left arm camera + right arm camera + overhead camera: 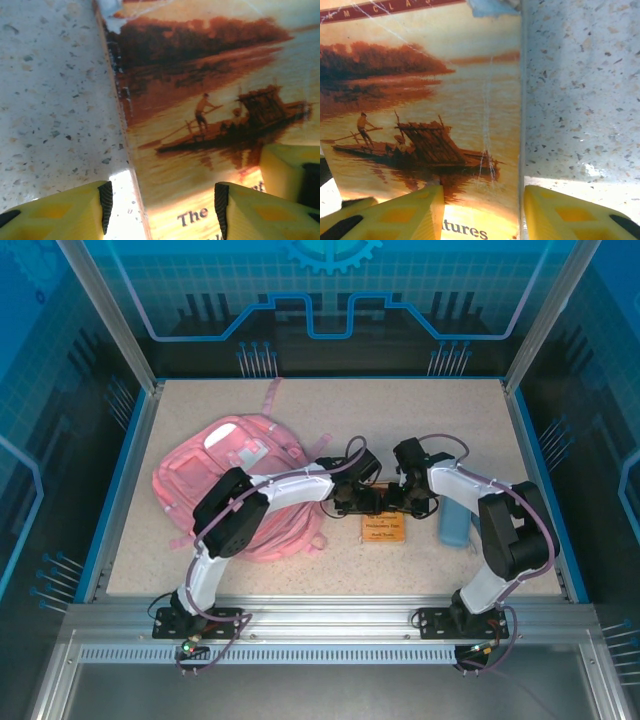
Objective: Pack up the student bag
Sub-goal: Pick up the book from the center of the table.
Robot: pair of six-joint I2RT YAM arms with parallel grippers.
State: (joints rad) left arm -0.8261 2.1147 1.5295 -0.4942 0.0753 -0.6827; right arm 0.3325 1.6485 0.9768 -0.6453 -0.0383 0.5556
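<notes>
Your left pincer point(162, 207) stands part open astride the book's point(384, 528) left edge, gripping nothing | right pincer point(482, 205) likewise at its right edge | bag point(215, 480) lies left on the desk point(400, 420) | seemingly nothing packed yet; book and blue item point(455, 522) remain.

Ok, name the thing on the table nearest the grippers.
The raft-cover book, flat between the pink backpack and the blue item; left gripper and right gripper each straddle one edge.
</notes>
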